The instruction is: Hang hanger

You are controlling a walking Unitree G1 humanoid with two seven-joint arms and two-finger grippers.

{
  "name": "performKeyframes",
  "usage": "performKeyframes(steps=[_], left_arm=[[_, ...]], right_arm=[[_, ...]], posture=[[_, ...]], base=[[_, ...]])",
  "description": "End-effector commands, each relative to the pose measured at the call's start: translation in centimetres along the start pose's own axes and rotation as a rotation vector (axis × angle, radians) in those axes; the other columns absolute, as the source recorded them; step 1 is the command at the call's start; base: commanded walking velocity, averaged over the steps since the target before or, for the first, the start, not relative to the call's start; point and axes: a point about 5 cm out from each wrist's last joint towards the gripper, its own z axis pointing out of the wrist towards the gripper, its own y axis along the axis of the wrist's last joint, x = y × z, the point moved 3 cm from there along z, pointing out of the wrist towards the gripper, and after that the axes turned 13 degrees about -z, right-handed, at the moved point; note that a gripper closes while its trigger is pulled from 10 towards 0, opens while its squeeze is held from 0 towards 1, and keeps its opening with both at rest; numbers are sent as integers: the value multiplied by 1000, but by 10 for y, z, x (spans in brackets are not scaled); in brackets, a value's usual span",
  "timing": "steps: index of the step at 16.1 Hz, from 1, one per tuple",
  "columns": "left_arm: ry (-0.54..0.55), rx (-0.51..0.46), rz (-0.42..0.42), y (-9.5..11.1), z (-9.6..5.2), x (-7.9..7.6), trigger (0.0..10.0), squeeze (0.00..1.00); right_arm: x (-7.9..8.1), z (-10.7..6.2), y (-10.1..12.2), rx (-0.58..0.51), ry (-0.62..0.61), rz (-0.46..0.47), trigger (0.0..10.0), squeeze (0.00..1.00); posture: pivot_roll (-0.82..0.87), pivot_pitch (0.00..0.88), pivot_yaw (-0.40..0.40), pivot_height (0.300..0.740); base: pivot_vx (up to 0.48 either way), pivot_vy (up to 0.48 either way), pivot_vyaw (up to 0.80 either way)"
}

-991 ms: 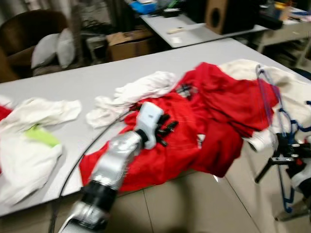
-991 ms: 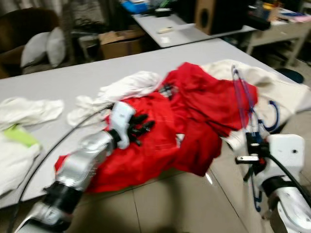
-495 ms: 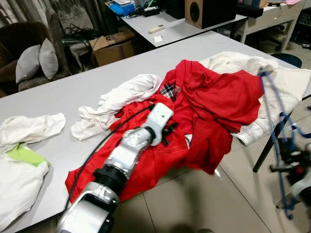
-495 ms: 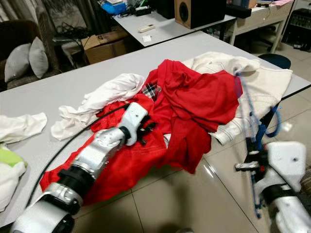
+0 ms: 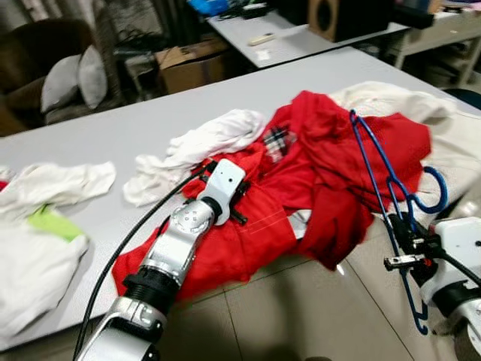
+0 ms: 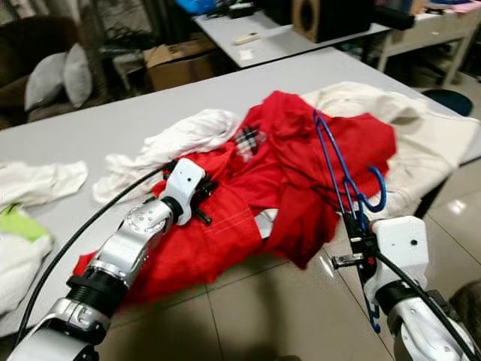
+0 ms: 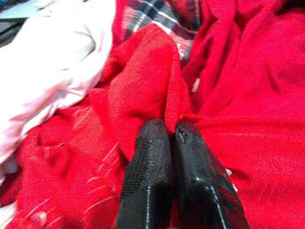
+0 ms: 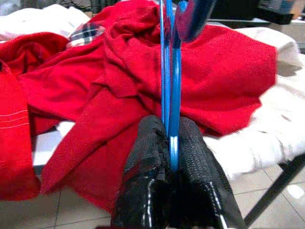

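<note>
A blue wire hanger (image 5: 376, 173) stands upright by the table's front right edge, its hook (image 5: 432, 188) to the right. My right gripper (image 5: 406, 237) is shut on its lower wires, which run up between the black fingers (image 8: 152, 138) in the right wrist view. Behind the hanger a red garment (image 5: 331, 150) with a plaid collar lining (image 5: 276, 139) lies crumpled on the grey table (image 5: 135, 128). My left gripper (image 5: 240, 201) rests on that garment. Its fingers (image 7: 155, 143) are pressed together at the foot of a raised red fold (image 7: 152, 76).
A white garment (image 5: 218, 135) lies behind the red one, a cream one (image 5: 391, 101) at the right end, and white and green clothes (image 5: 45, 226) at the left. A black cable (image 5: 128, 248) trails along my left arm. Beyond the table are a cardboard box (image 5: 192, 64), a cushioned chair (image 5: 71, 79) and a second table (image 5: 301, 41).
The camera has shifted. My right gripper has brought the hanger in from the far right, closer to the red garment. My left gripper has drawn back slightly on the red cloth.
</note>
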Motion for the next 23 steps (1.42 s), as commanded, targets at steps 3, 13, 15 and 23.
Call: performKeyframes(steps=[3,13,15,23], left_arm=[[38,-15,-39,1,-7,9,0,0],[124,-386,-150,134,-15,78,0,0],[190,-505,-74,187,-30,107,0,0],[529,-545,153,216,-60,162,0,0]], right_arm=[[-8,5,3,-27,-67,8,10000,0],[-26,11,0,-41,-245,71,10000,0],[-27,12,1,-47,-266,75,10000,0],[-27,14,1,-60,-322,99,10000,0]], posture=[[-236,0,113,740],[-228,0,145,740],[-230,0,160,740],[-231,0,173,740]], base=[[0,0,0],[0,0,0],[0,0,0],[0,0,0]])
